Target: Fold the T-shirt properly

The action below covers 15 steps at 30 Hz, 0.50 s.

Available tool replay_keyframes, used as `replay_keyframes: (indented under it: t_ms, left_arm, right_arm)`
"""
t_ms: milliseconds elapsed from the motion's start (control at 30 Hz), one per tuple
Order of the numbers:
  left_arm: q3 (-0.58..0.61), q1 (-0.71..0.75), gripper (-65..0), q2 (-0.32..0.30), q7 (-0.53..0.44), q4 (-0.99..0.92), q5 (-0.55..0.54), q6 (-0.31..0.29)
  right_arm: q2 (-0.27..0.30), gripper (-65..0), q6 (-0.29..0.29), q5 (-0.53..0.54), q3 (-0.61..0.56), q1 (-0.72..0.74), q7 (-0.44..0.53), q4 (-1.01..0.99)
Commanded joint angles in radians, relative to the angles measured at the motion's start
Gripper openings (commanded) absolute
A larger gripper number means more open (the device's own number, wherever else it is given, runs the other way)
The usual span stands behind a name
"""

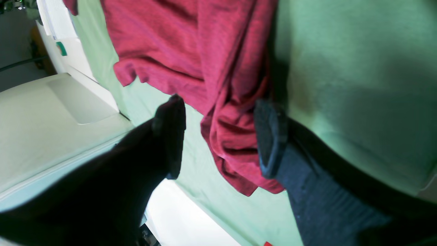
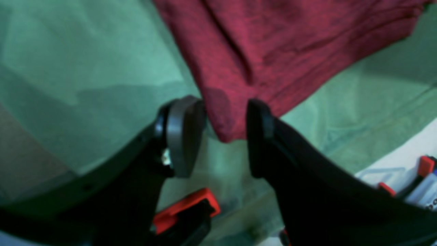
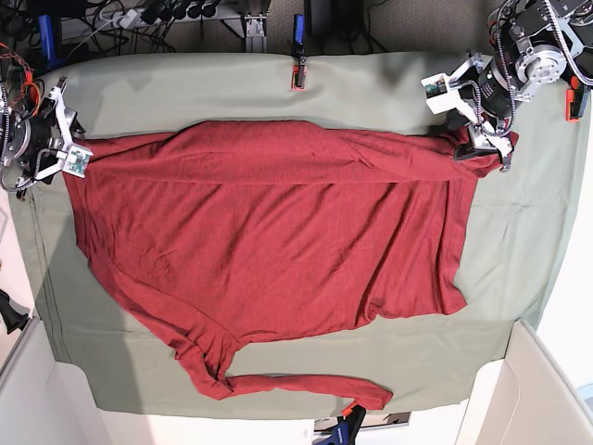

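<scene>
T-shirt [image 3: 278, 241], brick-red, lies spread flat across the green cloth [image 3: 528, 241] on the worktop, its top edge folded over and one long sleeve trailing along the near edge. At the far right corner, the left tool [image 1: 218, 136] stands with its fingers apart, a bunched shirt corner hanging between them. At the left corner, the right tool [image 2: 225, 136] is likewise spread, a red corner lying between its fingers, not pinched.
</scene>
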Motion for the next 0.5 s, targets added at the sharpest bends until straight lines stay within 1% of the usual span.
replay_keyframes:
  t_ms: [0, 167, 300, 467]
  left_arm:
    - [-0.01, -0.005, -29.8, -0.018, -0.003, 0.012, 0.013, 0.018]
    - [-0.01, -0.005, -29.8, -0.016, -0.003, 0.012, 0.012, 0.018]
    - [-0.01, -0.005, -29.8, -0.016, -0.003, 0.012, 0.013, 0.018]
    - [-0.01, -0.006, -29.8, -0.003, -0.003, -0.013, 0.035, 0.019]
  right_arm:
    - [0.021, -39.7, -0.004, -0.005, 0.01, 0.008, 0.016, 0.001]
    - [0.022, -39.7, -0.006, -0.095, -0.045, 0.008, 0.045, -0.029]
    - [0.013, -39.7, -0.058, -0.18, -0.09, 0.011, 0.09, -0.043]
    - [-0.01, -39.7, -0.107, -0.218, -0.091, 0.021, 0.095, -0.047]
